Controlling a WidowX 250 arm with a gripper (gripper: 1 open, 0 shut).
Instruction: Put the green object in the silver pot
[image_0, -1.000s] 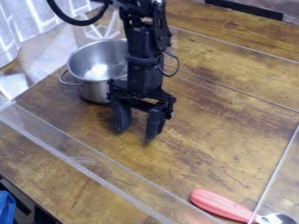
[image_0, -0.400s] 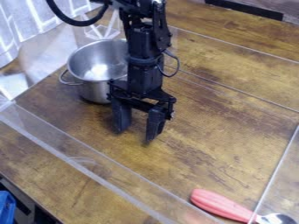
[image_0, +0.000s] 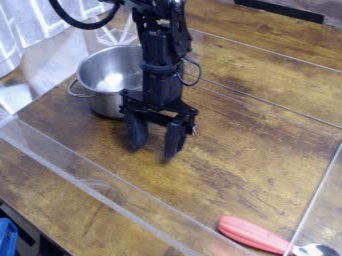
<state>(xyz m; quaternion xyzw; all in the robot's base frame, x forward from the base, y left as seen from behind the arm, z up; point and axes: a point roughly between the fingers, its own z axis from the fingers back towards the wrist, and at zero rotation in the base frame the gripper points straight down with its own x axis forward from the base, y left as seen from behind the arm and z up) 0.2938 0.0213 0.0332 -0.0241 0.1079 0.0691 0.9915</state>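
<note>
No readable text, label, brand, number or sign shows on anything here.

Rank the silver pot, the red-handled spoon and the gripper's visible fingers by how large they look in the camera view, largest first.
1. Silver pot
2. Red-handled spoon and gripper fingers: too alike to rank.

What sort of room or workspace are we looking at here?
Probably a lab or workshop testing area: a black robot arm stands over a wooden table, with a steel pot and a red-handled spoon set out on it.
</note>
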